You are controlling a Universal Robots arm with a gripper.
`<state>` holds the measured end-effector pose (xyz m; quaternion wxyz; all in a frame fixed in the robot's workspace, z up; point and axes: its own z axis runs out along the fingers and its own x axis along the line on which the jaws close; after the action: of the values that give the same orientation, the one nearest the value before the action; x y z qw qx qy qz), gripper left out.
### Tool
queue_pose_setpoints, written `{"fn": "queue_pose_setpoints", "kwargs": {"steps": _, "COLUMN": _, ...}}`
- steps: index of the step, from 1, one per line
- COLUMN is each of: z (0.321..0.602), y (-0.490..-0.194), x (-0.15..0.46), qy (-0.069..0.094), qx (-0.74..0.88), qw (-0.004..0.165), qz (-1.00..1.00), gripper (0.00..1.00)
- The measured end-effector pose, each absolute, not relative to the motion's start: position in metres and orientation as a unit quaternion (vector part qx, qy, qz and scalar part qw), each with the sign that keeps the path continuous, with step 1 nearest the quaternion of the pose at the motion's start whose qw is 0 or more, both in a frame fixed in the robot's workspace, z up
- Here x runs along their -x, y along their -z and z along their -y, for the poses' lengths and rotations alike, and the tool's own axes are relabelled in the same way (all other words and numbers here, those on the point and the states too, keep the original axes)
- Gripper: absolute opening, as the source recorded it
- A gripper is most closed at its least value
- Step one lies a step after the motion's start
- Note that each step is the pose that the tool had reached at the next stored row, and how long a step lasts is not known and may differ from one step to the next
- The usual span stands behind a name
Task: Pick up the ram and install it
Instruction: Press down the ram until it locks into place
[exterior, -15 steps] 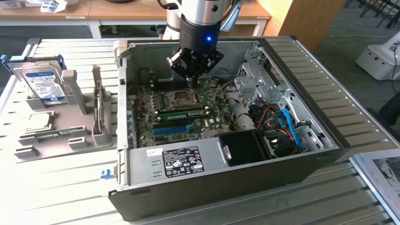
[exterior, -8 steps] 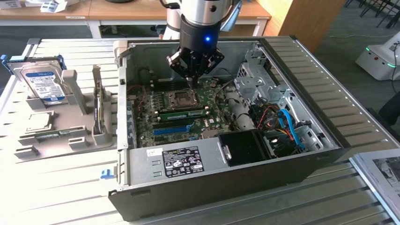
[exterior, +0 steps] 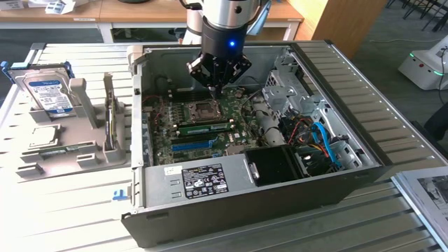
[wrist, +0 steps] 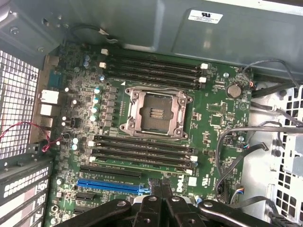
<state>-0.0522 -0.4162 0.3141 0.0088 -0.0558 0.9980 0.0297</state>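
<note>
The ram, a narrow green stick with dark chips, lies along a memory slot of the motherboard, just in front of the CPU socket; it looks seated there. My gripper hangs inside the open computer case, above the far side of the socket and apart from the stick. Its dark fingers are shut with nothing between them. In the wrist view the gripper has its fingertips pressed together over the board, near the blue slot and the dark memory slots beside the CPU socket.
The black case has tall walls, a drive cage and loose cables on the exterior view's right. A grey holder on the exterior view's left carries a silver hard drive and a thin upright board.
</note>
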Motion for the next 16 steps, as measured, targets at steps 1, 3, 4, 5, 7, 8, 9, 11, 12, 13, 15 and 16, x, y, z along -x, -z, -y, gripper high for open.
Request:
{"fn": "queue_pose_setpoints", "kwargs": {"steps": 1, "z": 0.4162, "y": -0.3141, "x": 0.0522, "qy": -0.030, "qx": 0.056, "qw": 0.009, "qz": -0.998, "gripper": 0.10}}
{"fn": "queue_pose_setpoints", "kwargs": {"steps": 3, "z": 0.4161, "y": -0.3140, "x": 0.0522, "qy": -0.030, "qx": 0.056, "qw": 0.008, "qz": -0.998, "gripper": 0.10}}
{"fn": "queue_pose_setpoints", "kwargs": {"steps": 4, "z": 0.4161, "y": -0.3140, "x": 0.0523, "qy": -0.029, "qx": 0.056, "qw": 0.008, "qz": -0.998, "gripper": 0.10}}
{"fn": "queue_pose_setpoints", "kwargs": {"steps": 5, "z": 0.4161, "y": -0.3140, "x": 0.0522, "qy": -0.029, "qx": 0.056, "qw": 0.006, "qz": -0.998, "gripper": 0.10}}
{"fn": "queue_pose_setpoints", "kwargs": {"steps": 7, "z": 0.4162, "y": -0.3141, "x": 0.0521, "qy": -0.029, "qx": 0.056, "qw": 0.004, "qz": -0.998, "gripper": 0.10}}
{"fn": "queue_pose_setpoints", "kwargs": {"steps": 8, "z": 0.4162, "y": -0.3141, "x": 0.0521, "qy": -0.029, "qx": 0.056, "qw": 0.003, "qz": -0.998, "gripper": 0.10}}
{"fn": "queue_pose_setpoints", "kwargs": {"steps": 9, "z": 0.4162, "y": -0.3141, "x": 0.0521, "qy": -0.028, "qx": 0.056, "qw": 0.001, "qz": -0.998, "gripper": 0.10}}
{"fn": "queue_pose_setpoints", "kwargs": {"steps": 11, "z": 0.4162, "y": -0.3141, "x": 0.0521, "qy": -0.028, "qx": 0.056, "qw": 0.000, "qz": -0.998, "gripper": 0.10}}
{"fn": "queue_pose_setpoints", "kwargs": {"steps": 12, "z": 0.4162, "y": -0.3141, "x": 0.0521, "qy": -0.028, "qx": 0.056, "qw": 0.000, "qz": -0.998, "gripper": 0.10}}
{"fn": "queue_pose_setpoints", "kwargs": {"steps": 13, "z": 0.4162, "y": -0.3141, "x": 0.0521, "qy": -0.028, "qx": 0.056, "qw": 0.000, "qz": -0.998, "gripper": 0.10}}
{"fn": "queue_pose_setpoints", "kwargs": {"steps": 15, "z": 0.4162, "y": -0.3141, "x": 0.0520, "qy": -0.028, "qx": 0.056, "qw": 0.000, "qz": -0.998, "gripper": 0.10}}
{"fn": "queue_pose_setpoints", "kwargs": {"steps": 16, "z": 0.4162, "y": -0.3141, "x": 0.0520, "qy": -0.028, "qx": 0.055, "qw": 0.000, "qz": -0.998, "gripper": 0.10}}
